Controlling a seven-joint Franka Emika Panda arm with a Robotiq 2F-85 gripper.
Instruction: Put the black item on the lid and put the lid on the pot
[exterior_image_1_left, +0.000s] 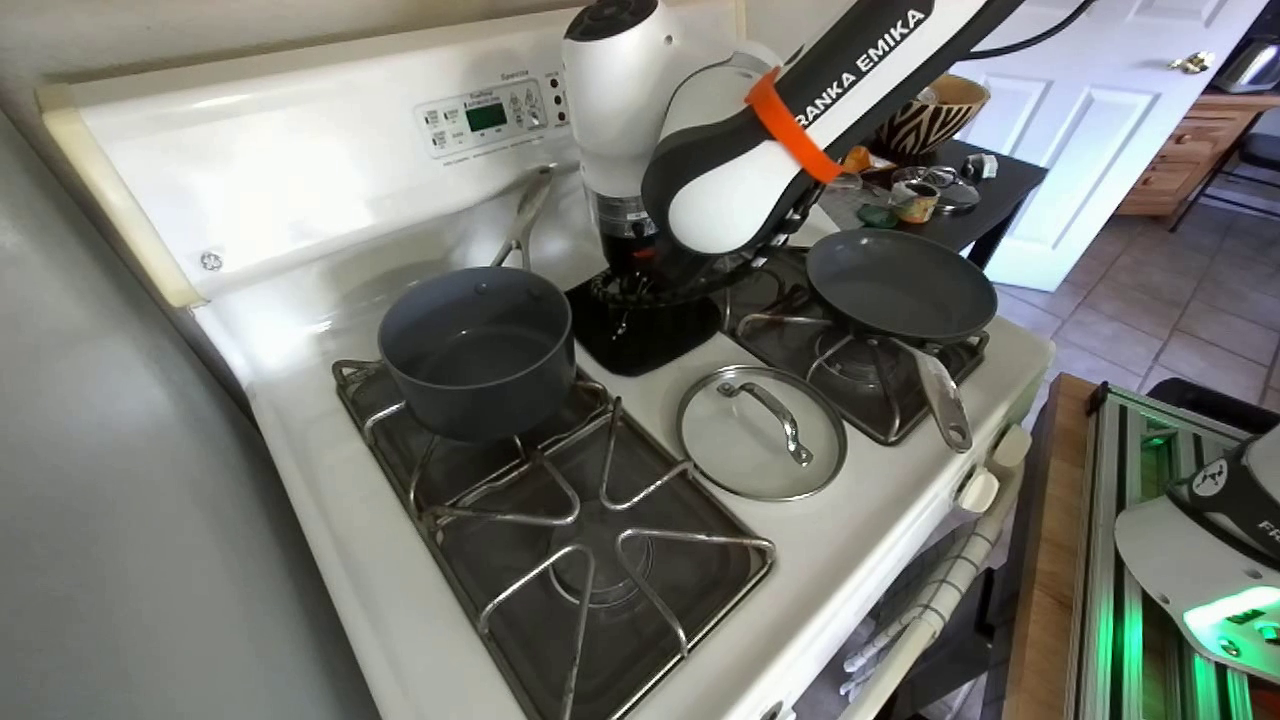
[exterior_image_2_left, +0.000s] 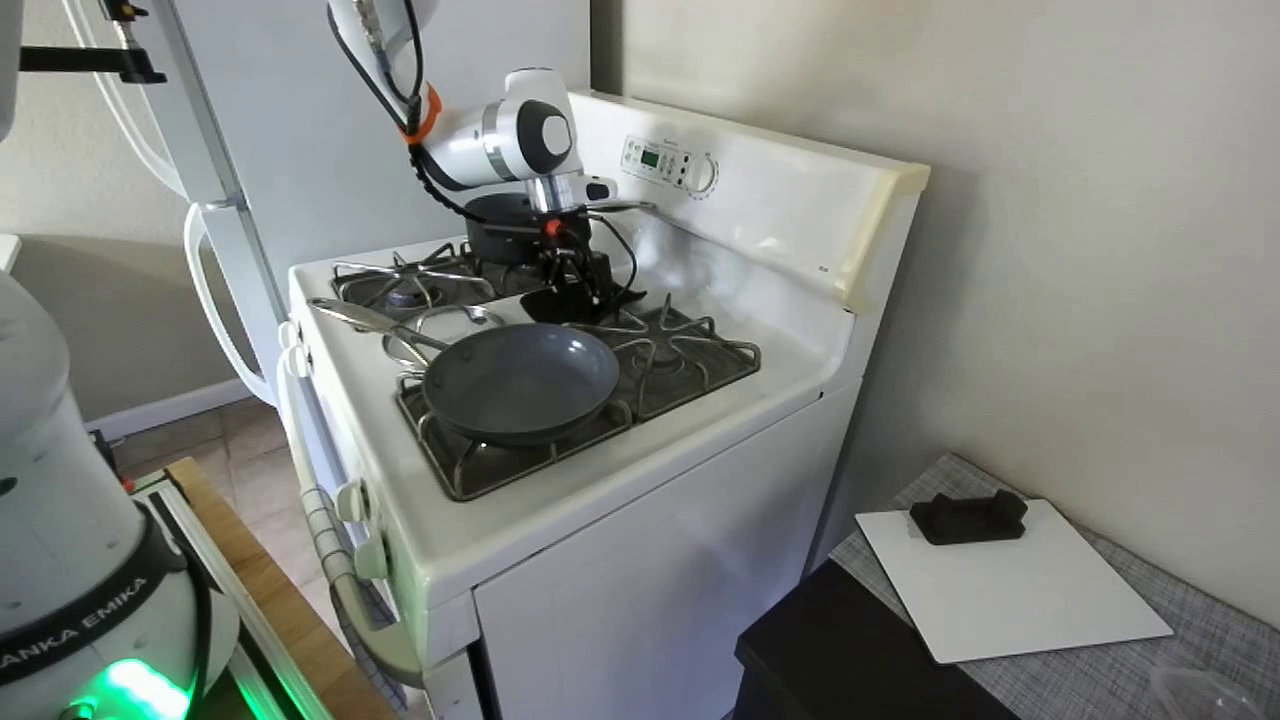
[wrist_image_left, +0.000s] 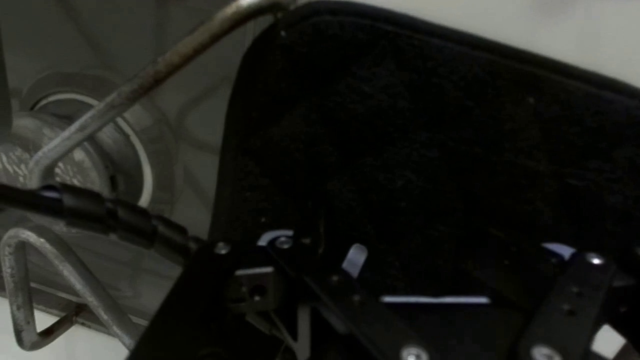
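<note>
In both exterior views the black item (exterior_image_1_left: 645, 345) (exterior_image_2_left: 552, 304) lies on the stovetop between the burner grates. It fills much of the wrist view as a dark pad (wrist_image_left: 400, 125) with a rounded corner. My gripper (exterior_image_2_left: 588, 288) points down right over it, and its linkages spread wide apart in the wrist view; the dark fingertips blend into the pad, so contact cannot be made out. The glass lid (exterior_image_1_left: 740, 450) rests flat, handle up, in front of the black item. On the rear grate beside it stands the uncovered pot (exterior_image_1_left: 480, 370), its handle toward the back panel.
A shallow dark pan (exterior_image_1_left: 900, 285) sits on a grate across from the pot, its handle (exterior_image_1_left: 940, 400) reaching toward the front edge. Raised wire grates (exterior_image_1_left: 600, 520) flank the lid. The stove's back panel (exterior_image_1_left: 330, 160) rises close behind the arm.
</note>
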